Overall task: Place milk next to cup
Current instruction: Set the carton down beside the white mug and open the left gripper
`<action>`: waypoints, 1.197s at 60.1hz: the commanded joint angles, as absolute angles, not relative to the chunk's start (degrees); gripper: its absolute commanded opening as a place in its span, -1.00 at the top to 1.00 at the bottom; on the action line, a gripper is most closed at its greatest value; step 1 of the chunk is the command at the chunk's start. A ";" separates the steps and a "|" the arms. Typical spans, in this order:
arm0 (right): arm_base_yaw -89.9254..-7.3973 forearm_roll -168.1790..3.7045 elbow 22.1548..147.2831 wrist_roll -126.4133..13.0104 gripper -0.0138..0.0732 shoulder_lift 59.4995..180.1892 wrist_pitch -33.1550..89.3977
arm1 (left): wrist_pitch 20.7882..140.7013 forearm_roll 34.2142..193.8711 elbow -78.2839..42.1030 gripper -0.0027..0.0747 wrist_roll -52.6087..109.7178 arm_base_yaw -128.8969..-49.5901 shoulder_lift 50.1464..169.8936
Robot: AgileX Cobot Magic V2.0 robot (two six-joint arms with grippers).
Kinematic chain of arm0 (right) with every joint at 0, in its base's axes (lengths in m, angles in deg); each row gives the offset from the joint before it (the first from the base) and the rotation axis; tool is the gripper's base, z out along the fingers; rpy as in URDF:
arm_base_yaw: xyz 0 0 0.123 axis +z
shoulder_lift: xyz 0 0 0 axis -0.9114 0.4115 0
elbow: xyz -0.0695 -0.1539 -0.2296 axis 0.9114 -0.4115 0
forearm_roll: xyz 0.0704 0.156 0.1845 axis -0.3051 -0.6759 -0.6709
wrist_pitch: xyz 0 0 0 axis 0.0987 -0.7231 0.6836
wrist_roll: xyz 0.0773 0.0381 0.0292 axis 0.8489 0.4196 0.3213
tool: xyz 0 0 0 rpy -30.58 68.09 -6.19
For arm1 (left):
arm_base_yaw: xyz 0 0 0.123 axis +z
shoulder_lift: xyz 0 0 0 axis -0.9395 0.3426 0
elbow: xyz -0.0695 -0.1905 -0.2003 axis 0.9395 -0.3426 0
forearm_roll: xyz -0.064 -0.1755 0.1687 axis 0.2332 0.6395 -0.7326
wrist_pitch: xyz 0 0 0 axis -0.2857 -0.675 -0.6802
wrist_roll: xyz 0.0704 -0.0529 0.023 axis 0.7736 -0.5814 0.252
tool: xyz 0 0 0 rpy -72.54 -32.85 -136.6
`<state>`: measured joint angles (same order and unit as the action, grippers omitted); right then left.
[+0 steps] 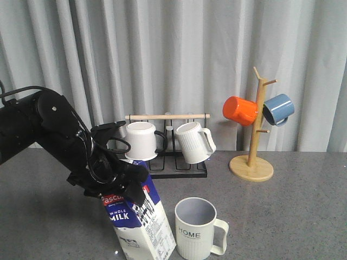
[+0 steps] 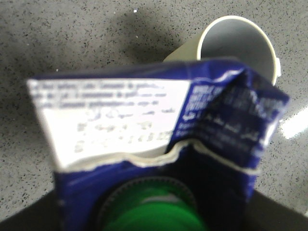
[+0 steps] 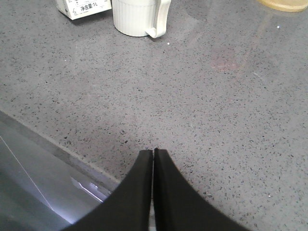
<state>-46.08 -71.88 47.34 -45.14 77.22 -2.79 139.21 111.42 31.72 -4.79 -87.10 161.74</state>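
In the lower centre of the front view, the milk carton (image 1: 142, 225) is seen tilted, with its top leaning toward the left of the frame. Its top is at the left gripper (image 1: 116, 184), whose fingers are opening around the gable of the carton. Whether its base touches the grey speckled table (image 1: 293, 216) cannot be told, as it is cut by the lower edge of the frame. Just beside it, to the right in the frame, the cream ribbed "HOME" mug (image 1: 198, 230) is standing upright, its handle pointing right.

In the left wrist view the green cap (image 2: 151, 216) is seen at the lower edge and the rim of the mug (image 2: 236, 43) at the upper right.

In the right wrist view the right gripper (image 3: 153, 156) is shown above the table with its two fingers pressed together and nothing between them.

Behind, a black wire mug rack (image 1: 165, 146) with two white mugs is placed at the centre, and a wooden mug tree (image 1: 255, 135) with an orange mug (image 1: 239, 110) and a blue mug (image 1: 278, 109) is at the right.
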 commanded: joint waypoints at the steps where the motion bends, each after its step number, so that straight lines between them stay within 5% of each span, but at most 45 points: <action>1: -46.23 -71.94 48.92 -45.19 0.70 77.72 0.96 | 139.49 113.78 33.49 -0.36 -5.21 -87.26 158.93; 11: -46.23 -71.94 48.92 -45.19 0.70 77.72 0.96 | 139.49 113.78 33.49 -0.49 -5.21 -87.26 158.93; 53: -46.23 -71.99 48.92 -45.19 0.70 77.72 1.53 | 139.49 113.92 33.49 -0.41 -5.34 -87.26 146.35; 62: -46.23 -71.65 48.92 -43.55 0.70 78.05 9.00 | 139.49 113.21 33.49 -0.11 -4.99 -87.26 140.88; 72: -46.23 -69.66 48.92 -40.05 0.69 81.95 14.09 | 139.49 112.33 33.49 0.59 -1.98 -87.26 134.68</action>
<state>-46.08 -71.22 47.34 -41.37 79.20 7.49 140.24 111.34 31.72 -3.58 -87.10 139.90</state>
